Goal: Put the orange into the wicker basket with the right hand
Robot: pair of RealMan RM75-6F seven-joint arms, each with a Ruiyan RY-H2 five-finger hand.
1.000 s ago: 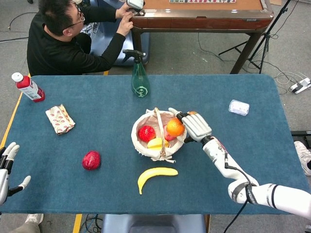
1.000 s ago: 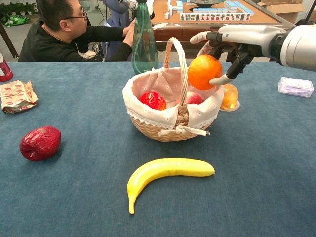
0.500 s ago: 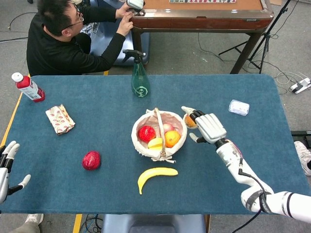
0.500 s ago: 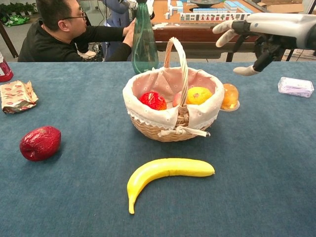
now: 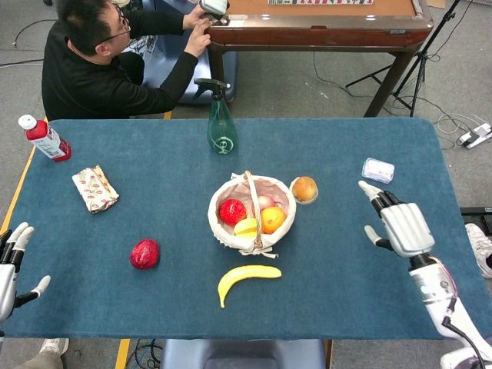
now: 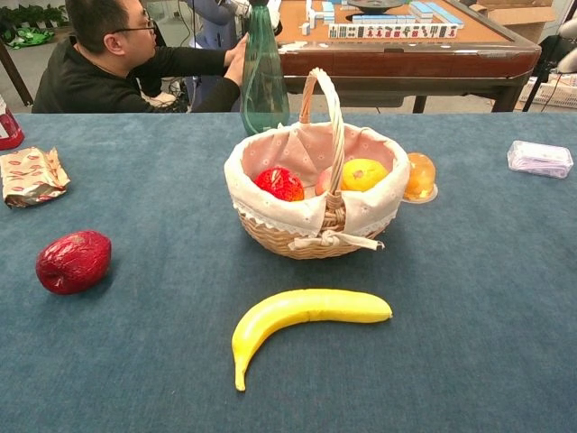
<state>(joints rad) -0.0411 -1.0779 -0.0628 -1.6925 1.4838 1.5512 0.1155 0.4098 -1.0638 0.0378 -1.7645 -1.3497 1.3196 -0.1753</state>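
The orange [image 5: 271, 219] [image 6: 362, 173] lies inside the wicker basket [image 5: 221, 231] [image 6: 270, 230], on its right side, next to a red fruit [image 5: 232, 211] [image 6: 280, 183] and a yellow one. My right hand [image 5: 402, 225] hovers well to the right of the basket, open, fingers spread, holding nothing. My left hand [image 5: 9, 265] hangs open at the table's front left edge. The chest view shows neither hand.
A banana [image 5: 246, 277] [image 6: 306, 316] lies in front of the basket. A dark red fruit [image 5: 144, 253] is to its left. An orange jelly cup [image 5: 304, 188] stands right of the basket. Green spray bottle [image 5: 221, 119], small clear box [image 5: 378, 170], snack packet [image 5: 95, 187], red bottle [image 5: 44, 137]. A person sits behind the table.
My right hand let the orange drop into the basket, then drew away to the right and toward the table's front. The orange now rests among the other fruit.
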